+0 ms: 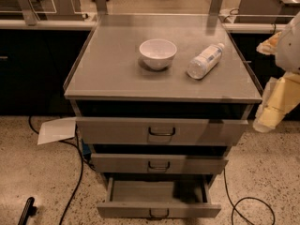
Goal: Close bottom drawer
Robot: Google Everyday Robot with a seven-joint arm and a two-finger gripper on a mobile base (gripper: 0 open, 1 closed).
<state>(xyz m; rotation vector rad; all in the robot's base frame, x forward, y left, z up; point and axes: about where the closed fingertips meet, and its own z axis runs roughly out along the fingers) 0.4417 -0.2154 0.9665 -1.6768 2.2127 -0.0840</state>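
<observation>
The bottom drawer [126, 211] stands pulled out at the foot of the desk [112, 74], its inside showing. The hand [273, 110] hangs to the right near the desk's front corner, well apart from that drawer; its fingers are wide apart. A bowl [158, 53] and a bottle [205, 61] rest on top.

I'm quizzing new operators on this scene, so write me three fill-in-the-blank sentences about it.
The bottom drawer stands pulled out ___ than the two above.
The plastic bottle lies on its ___ beside the white bowl.
The pincer hangs off the ___ side of the cabinet.
Missing: farther; side; right.
</observation>
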